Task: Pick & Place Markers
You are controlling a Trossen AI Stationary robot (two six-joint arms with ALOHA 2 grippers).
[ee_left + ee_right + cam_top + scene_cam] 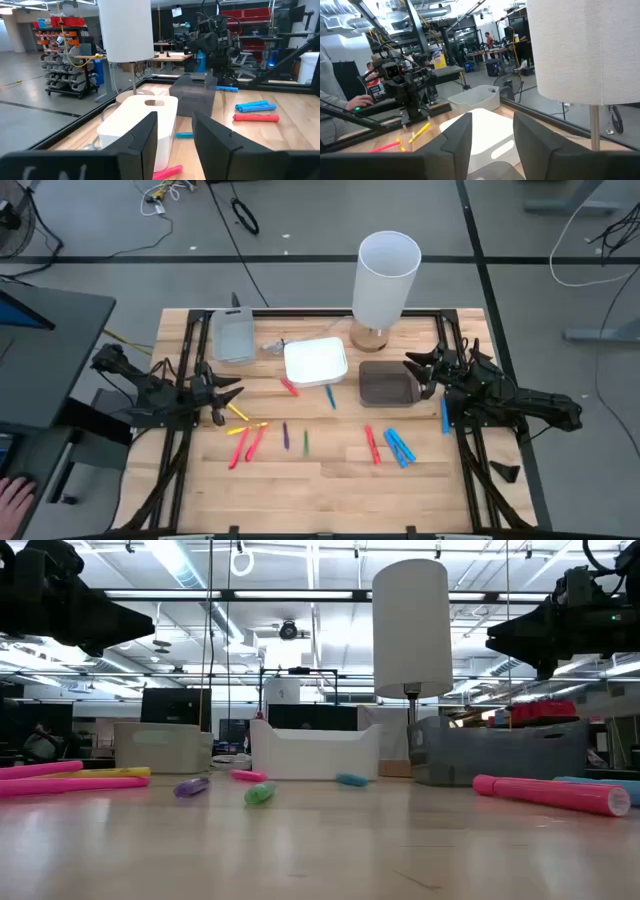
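Observation:
Several markers lie flat on the wooden table: a red one [289, 387], a blue one [331, 397], yellow ones [238, 411], pink ones [238, 448], a purple one [285, 435], a green one [305, 441], a red one [372, 445] and blue ones [398, 448]. My left gripper [228, 398] hovers open above the table's left side, near the yellow markers. My right gripper [415, 375] hovers open at the right, over the dark tray's edge [385, 382]. Nothing is between either pair of fingers, as the wrist views [175, 145] [492, 140] show.
A grey tray [234, 335], a white tray [315, 362] and the dark tray stand in a row at the back. A white lamp [385, 275] on a wooden foot stands behind them. One blue marker [445, 415] lies under my right arm.

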